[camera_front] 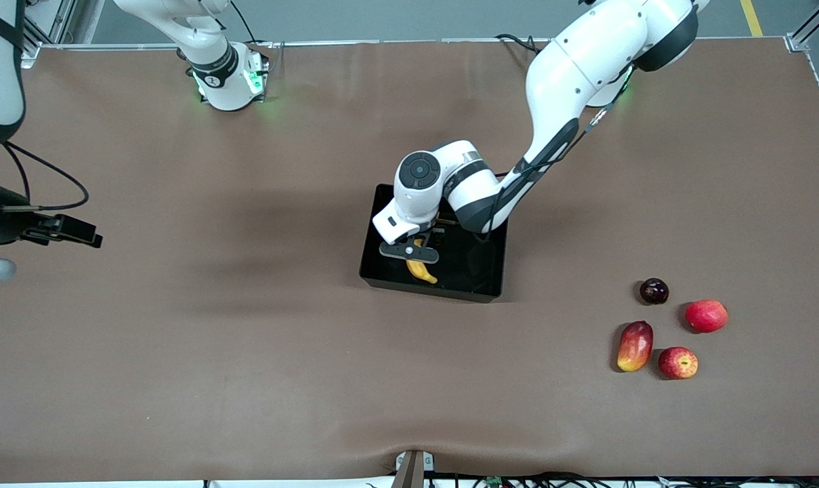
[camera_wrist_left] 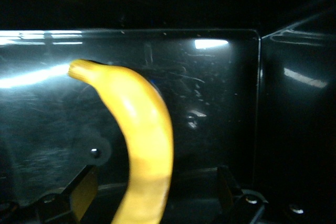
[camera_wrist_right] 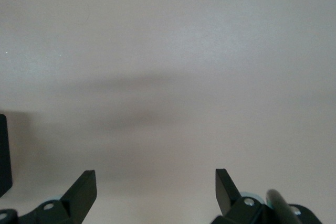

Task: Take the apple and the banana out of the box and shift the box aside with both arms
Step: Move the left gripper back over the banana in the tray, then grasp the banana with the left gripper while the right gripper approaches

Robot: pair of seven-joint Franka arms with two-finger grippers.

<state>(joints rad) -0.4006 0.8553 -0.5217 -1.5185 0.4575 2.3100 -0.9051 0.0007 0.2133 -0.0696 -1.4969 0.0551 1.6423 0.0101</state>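
Observation:
The yellow banana (camera_front: 422,271) lies in the glossy black box (camera_front: 480,285) at the table's middle; the left wrist view shows the banana (camera_wrist_left: 142,129) against the box floor and wall (camera_wrist_left: 294,108). My left gripper (camera_front: 412,238) is down inside the box, open, with its fingers (camera_wrist_left: 84,190) on either side of the banana and apart from it. The red apple with yellow streaks (camera_front: 678,362) sits on the table toward the left arm's end, nearer the front camera than the box. My right gripper (camera_front: 87,234) waits open and empty over bare table at the right arm's end (camera_wrist_right: 156,187).
Beside the apple lie an oblong red-yellow mango-like fruit (camera_front: 635,346), a plain red roundish fruit (camera_front: 706,316) and a small dark round fruit (camera_front: 654,291). The brown table cover (camera_front: 246,339) stretches between the box and the right gripper.

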